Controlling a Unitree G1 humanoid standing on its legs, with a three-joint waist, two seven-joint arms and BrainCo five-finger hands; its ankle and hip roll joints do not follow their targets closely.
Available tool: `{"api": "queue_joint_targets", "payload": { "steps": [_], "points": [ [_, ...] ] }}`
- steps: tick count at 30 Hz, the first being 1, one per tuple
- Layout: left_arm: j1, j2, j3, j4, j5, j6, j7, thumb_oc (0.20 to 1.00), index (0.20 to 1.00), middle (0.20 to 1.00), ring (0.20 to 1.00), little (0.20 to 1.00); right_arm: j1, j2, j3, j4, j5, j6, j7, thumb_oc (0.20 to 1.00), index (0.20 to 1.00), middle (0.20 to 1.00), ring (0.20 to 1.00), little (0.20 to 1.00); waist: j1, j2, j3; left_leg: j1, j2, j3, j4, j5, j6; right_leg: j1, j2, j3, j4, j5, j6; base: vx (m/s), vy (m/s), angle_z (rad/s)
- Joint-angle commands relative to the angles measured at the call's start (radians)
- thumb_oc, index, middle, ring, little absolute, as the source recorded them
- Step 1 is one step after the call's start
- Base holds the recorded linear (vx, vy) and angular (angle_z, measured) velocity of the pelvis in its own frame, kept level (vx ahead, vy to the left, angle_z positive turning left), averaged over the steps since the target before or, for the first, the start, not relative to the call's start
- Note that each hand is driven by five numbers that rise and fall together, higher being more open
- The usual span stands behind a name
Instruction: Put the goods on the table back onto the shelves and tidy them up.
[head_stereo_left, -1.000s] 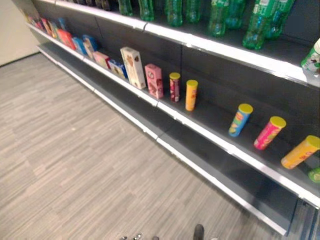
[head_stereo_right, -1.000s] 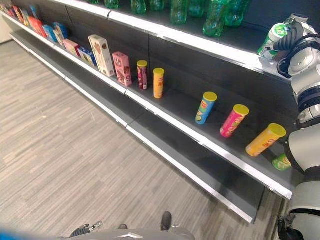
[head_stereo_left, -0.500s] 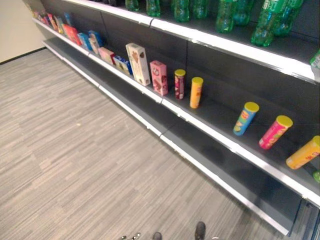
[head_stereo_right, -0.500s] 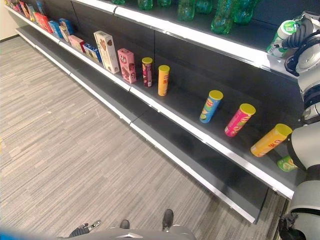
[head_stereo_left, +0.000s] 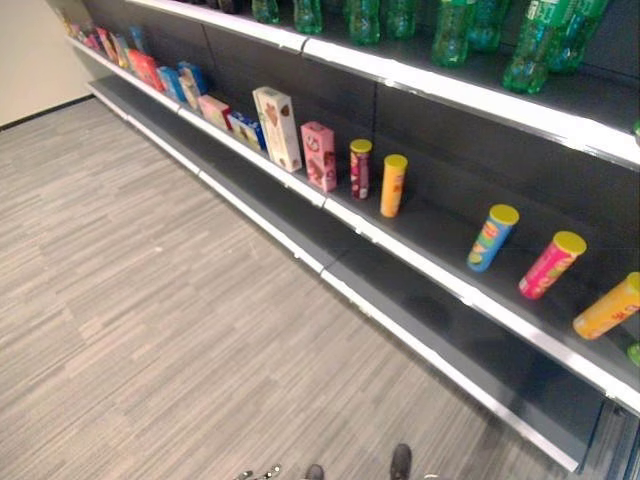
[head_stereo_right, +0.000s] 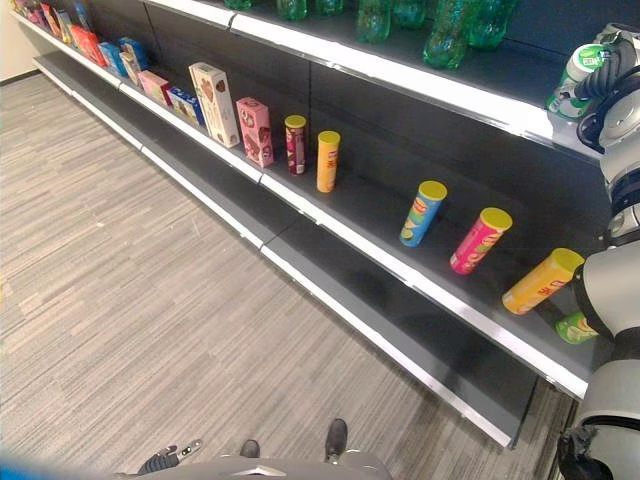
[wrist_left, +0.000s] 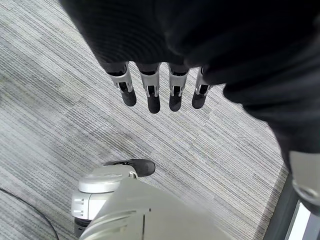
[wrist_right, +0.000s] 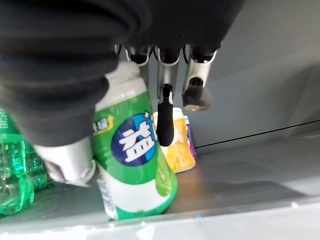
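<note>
My right hand (head_stereo_right: 620, 92) is raised at the top shelf (head_stereo_right: 420, 82) on the far right, shut on a green-and-white bottle (head_stereo_right: 581, 66). In the right wrist view that bottle (wrist_right: 132, 155) stands upright on the shelf board (wrist_right: 240, 182), with my thumb (wrist_right: 67, 162) on one side and my fingers (wrist_right: 165, 117) pointing down behind it. My left hand (wrist_left: 160, 92) hangs over the floor with straight fingers and holds nothing.
Blue (head_stereo_right: 423, 212), pink (head_stereo_right: 480, 240) and orange (head_stereo_right: 541, 281) chip cans lean on the middle shelf. Two cans (head_stereo_right: 311, 153) and boxes (head_stereo_right: 253, 131) stand further left. Green bottles (head_stereo_right: 447, 30) line the top shelf. A small orange bottle (wrist_right: 179, 145) stands behind the held one.
The camera has shifted a little, so the shelves sit further right in view. My right hand stays at the top shelf, shut on the bottle.
</note>
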Motion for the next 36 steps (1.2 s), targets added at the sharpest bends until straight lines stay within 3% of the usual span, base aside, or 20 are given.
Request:
{"api": "queue_joint_targets", "payload": {
  "steps": [1, 8, 12, 14, 15, 17, 22, 27, 29, 31, 32, 35, 36],
  "points": [
    [-0.051, 0.041, -0.022, 0.001, -0.03, -0.016, 0.018, 1.0, 1.0, 1.0, 1.0, 1.0, -0.051, -0.013, 0.091, 0.076, -0.026, 0.009, 0.005, 1.0, 1.0, 1.0, 1.0, 1.0, 0.005, -0.062, 0.04, 0.019, -0.012, -0.016, 0.081, -0.061, -0.03, 0.035, -0.062, -0.009, 0.088, -0.195, 0.073, 0.0, 0.0, 0.0],
    [-0.054, 0.04, -0.014, 0.003, -0.03, -0.014, 0.031, 1.0, 1.0, 1.0, 1.0, 1.0, -0.11, -0.017, 0.131, 0.006, -0.073, 0.013, -0.047, 1.0, 1.0, 1.0, 1.0, 1.0, -0.006, -0.063, 0.037, 0.024, -0.014, -0.007, 0.079, -0.07, -0.026, 0.034, -0.067, -0.003, 0.088, -0.189, 0.077, -0.01, 0.015, -0.01],
    [-0.038, 0.03, 0.02, -0.007, -0.02, -0.005, 0.051, 1.0, 1.0, 1.0, 1.0, 1.0, -0.139, -0.128, 0.102, -0.291, -0.118, 0.028, -0.155, 1.0, 1.0, 1.0, 1.0, 1.0, -0.028, -0.061, 0.03, 0.031, -0.015, 0.011, 0.076, -0.089, -0.015, 0.028, -0.069, 0.013, 0.087, -0.183, 0.082, 0.0, 0.059, -0.08],
    [-0.026, 0.031, 0.036, -0.023, -0.014, -0.002, 0.054, 1.0, 1.0, 1.0, 1.0, 1.0, -0.115, -0.209, 0.051, -0.44, -0.141, 0.038, -0.203, 1.0, 1.0, 1.0, 1.0, 1.0, -0.032, -0.061, 0.027, 0.035, -0.013, 0.017, 0.074, -0.099, -0.01, 0.029, -0.071, 0.017, 0.085, -0.182, 0.084, 0.01, 0.052, -0.07],
    [-0.011, 0.023, 0.055, -0.033, -0.006, 0.003, 0.058, 1.0, 1.0, 1.0, 1.0, 1.0, -0.071, -0.297, -0.036, -0.582, -0.127, 0.029, -0.26, 1.0, 1.0, 1.0, 1.0, 1.0, -0.044, -0.053, 0.025, 0.037, -0.013, 0.024, 0.072, -0.109, -0.006, 0.026, -0.073, 0.019, 0.086, -0.181, 0.087, 0.01, 0.056, -0.11],
    [0.001, 0.019, 0.068, -0.044, 0.005, 0.006, 0.053, 1.0, 1.0, 1.0, 1.0, 1.0, 0.001, -0.373, -0.132, -0.679, -0.121, 0.015, -0.306, 1.0, 1.0, 1.0, 1.0, 1.0, -0.052, -0.048, 0.024, 0.039, -0.013, 0.028, 0.073, -0.116, -0.001, 0.025, -0.074, 0.02, 0.087, -0.179, 0.089, 0.0, 0.027, -0.05],
    [0.016, 0.03, 0.095, -0.048, 0.031, 0.014, 0.042, 1.0, 1.0, 1.0, 1.0, 1.0, 0.178, -0.493, -0.342, -0.782, -0.13, 0.004, -0.364, 1.0, 1.0, 1.0, 1.0, 1.0, -0.059, -0.067, 0.021, 0.042, -0.017, 0.055, 0.076, -0.133, 0.011, 0.014, -0.079, 0.032, 0.081, -0.16, 0.103, -0.03, 0.036, -0.17],
    [0.03, 0.003, 0.111, -0.081, 0.029, 0.016, 0.037, 1.0, 1.0, 1.0, 1.0, 1.0, 0.361, -0.519, -0.514, -0.863, -0.023, -0.056, -0.365, 1.0, 1.0, 1.0, 1.0, 1.0, -0.088, -0.053, 0.021, 0.04, -0.021, 0.068, 0.085, -0.138, 0.018, 0.005, -0.085, 0.048, 0.089, -0.157, 0.107, -0.02, 0.045, -0.16],
    [0.04, -0.001, 0.125, -0.098, 0.035, 0.018, 0.031, 1.0, 1.0, 1.0, 1.0, 1.0, 0.62, -0.489, -0.752, -0.946, 0.021, -0.094, -0.354, 1.0, 1.0, 1.0, 1.0, 1.0, -0.106, -0.058, 0.016, 0.035, -0.024, 0.071, 0.096, -0.144, 0.022, 0.004, -0.09, 0.051, 0.094, -0.158, 0.11, -0.03, 0.065, -0.03],
    [0.043, 0.01, 0.135, -0.116, 0.038, 0.018, 0.024, 1.0, 1.0, 1.0, 1.0, 1.0, 0.961, -0.402, -1.061, -1.078, 0.078, -0.148, -0.315, 1.0, 1.0, 1.0, 1.0, 1.0, -0.116, -0.077, 0.016, 0.027, -0.032, 0.074, 0.109, -0.151, 0.029, -0.004, -0.095, 0.059, 0.099, -0.154, 0.114, -0.08, 0.097, 0.04],
    [0.048, 0.007, 0.136, -0.126, 0.052, 0.013, 0.013, 1.0, 1.0, 1.0, 1.0, 1.0, 1.183, -0.279, -1.259, -1.187, 0.165, -0.225, -0.273, 1.0, 1.0, 1.0, 1.0, 1.0, -0.126, -0.084, 0.022, 0.022, -0.04, 0.083, 0.116, -0.152, 0.036, -0.016, -0.102, 0.066, 0.102, -0.139, 0.12, -0.12, 0.117, 0.12],
    [0.041, 0.025, 0.143, -0.126, 0.07, 0.011, -0.004, 1.0, 1.0, 1.0, 1.0, 1.0, 1.391, -0.09, -1.428, -1.307, 0.292, -0.275, -0.18, 1.0, 1.0, 1.0, 1.0, 1.0, -0.132, -0.083, 0.027, 0.023, -0.048, 0.1, 0.122, -0.173, 0.052, -0.033, -0.104, 0.09, 0.106, -0.128, 0.135, -0.1, 0.15, -0.23],
    [0.034, 0.032, 0.15, -0.125, 0.081, 0.007, -0.01, 1.0, 1.0, 1.0, 1.0, 1.0, 1.463, 0.028, -1.456, -1.339, 0.376, -0.292, -0.131, 1.0, 1.0, 1.0, 1.0, 1.0, -0.154, -0.08, 0.039, 0.019, -0.063, 0.115, 0.126, -0.18, 0.067, -0.059, -0.115, 0.115, 0.119, -0.108, 0.149, -0.13, 0.238, -0.46]
  ]
}}
